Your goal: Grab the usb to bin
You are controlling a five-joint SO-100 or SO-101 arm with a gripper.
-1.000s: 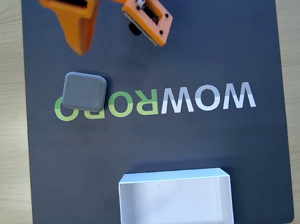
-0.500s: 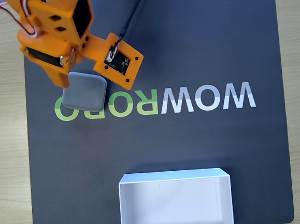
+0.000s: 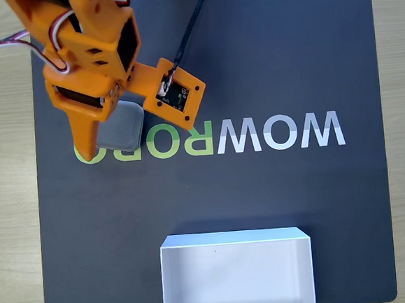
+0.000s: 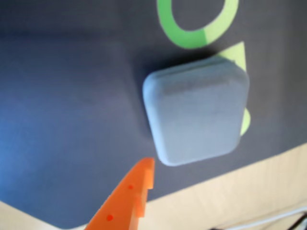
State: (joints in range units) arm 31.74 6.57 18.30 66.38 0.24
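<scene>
In the fixed view, we see the small flat grey block with rounded corners, the usb, lying on the dark mat with the printed lettering, at the green letters near the mat's left side. The orange two-finger gripper hangs over it and covers its upper left part; one orange finger runs down along the block's left edge. The white shallow rectangular box, the bin, sits at the mat's lower edge, well apart from the block. A small orange circuit board with a black cable juts out just right of the gripper.

In the wrist view, the usb lies flat on the mat, with one orange fingertip just beside its lower left corner, not clearly touching. We cannot tell how far the fingers stand apart, since the second finger is hidden.

We judge the block light, stiff and matte, so unlikely to slip. Its two opposite flat sides look the best place to pinch, away from the rounded corners.
</scene>
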